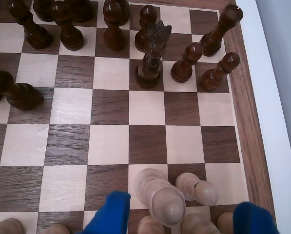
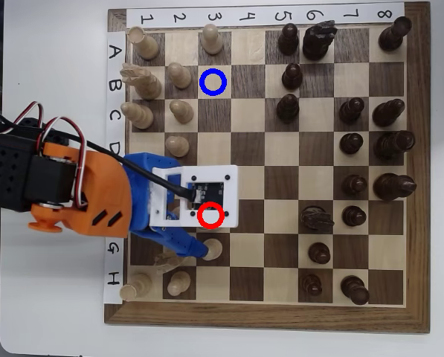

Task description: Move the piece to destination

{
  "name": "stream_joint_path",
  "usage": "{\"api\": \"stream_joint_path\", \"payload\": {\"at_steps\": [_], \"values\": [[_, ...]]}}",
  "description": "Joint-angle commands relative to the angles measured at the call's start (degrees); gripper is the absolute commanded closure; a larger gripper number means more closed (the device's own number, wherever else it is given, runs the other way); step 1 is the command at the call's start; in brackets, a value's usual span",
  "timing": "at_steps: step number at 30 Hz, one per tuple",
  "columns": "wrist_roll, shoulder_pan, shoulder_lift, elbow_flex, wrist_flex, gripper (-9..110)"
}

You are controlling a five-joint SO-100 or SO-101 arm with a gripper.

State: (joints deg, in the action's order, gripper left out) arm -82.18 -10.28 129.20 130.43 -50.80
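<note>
Wrist view: pincer [image 1: 179, 217] spread wide, nothing gripped yet; piece [image 1: 199, 189] btwn fingertips. Lift + carry to destination [image 2: 213, 82], well away, left in wrist view, up in overhead.

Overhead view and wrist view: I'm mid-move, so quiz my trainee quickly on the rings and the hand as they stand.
1. True or false: in the overhead view the blue ring marks row B, column 3.
2. The red ring appears over: A) a bare square, B) the white camera mount, C) a dark pawn.
3. In the wrist view, what colour are the pieces between the fingers of the hand?

Key: 1 true; 2 B; 3 cream.
</note>
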Motion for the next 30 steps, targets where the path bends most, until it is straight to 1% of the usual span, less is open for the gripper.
{"api": "stream_joint_path", "payload": {"at_steps": [1,11,21,30], "values": [[-1.1,1.0,1.7,-0.1,0.4,74],[-1.8,2.2,5.7,2.5,-3.2,74],[2.3,-1.3,4.3,3.8,0.0,75],[3.3,-2.6,0.8,2.1,1.8,77]]}}
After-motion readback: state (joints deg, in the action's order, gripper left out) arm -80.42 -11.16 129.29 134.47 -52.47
